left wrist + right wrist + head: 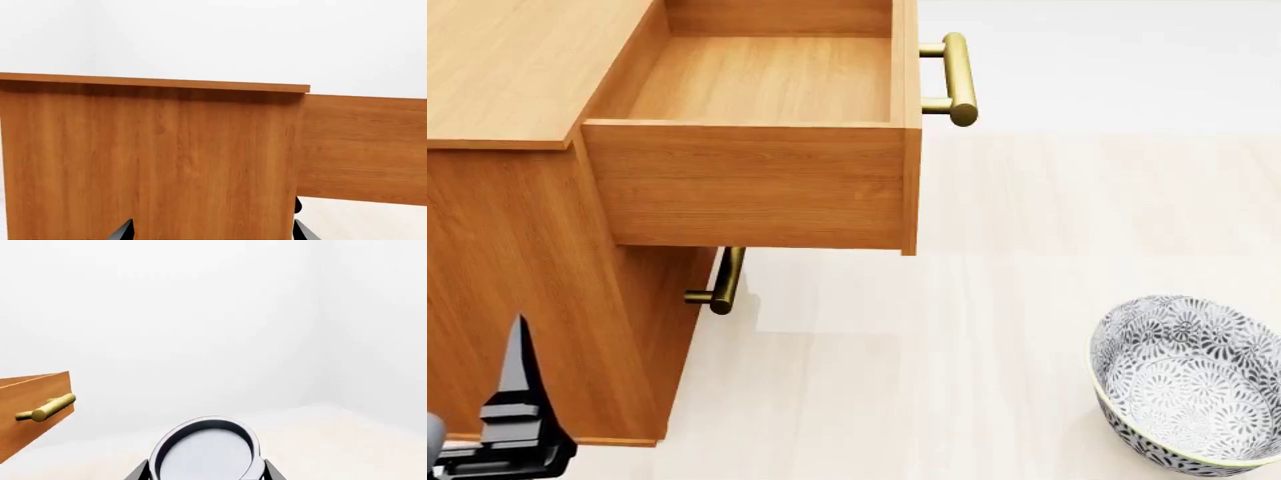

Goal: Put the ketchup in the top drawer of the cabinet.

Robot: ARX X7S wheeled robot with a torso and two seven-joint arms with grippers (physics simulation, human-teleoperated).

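Observation:
The cabinet [507,250] stands at the left of the head view, with its top drawer [761,185] pulled out and empty inside. The drawer's brass handle [957,78] points right. Of the ketchup [207,452] only the silver lid shows, in the right wrist view, held between the two fingers of my right gripper [205,471], which is shut on it. That view also has the drawer's front [30,407] off to one side. My left gripper [213,231] is open, facing the cabinet's side wall [147,160] with nothing between its fingers. Its arm [514,420] shows low beside the cabinet.
A grey-white floral bowl [1194,385] sits on the pale floor at the lower right. The lower drawer's brass handle [727,282] sticks out under the open drawer. The open drawer's side [363,145] juts past the cabinet's edge.

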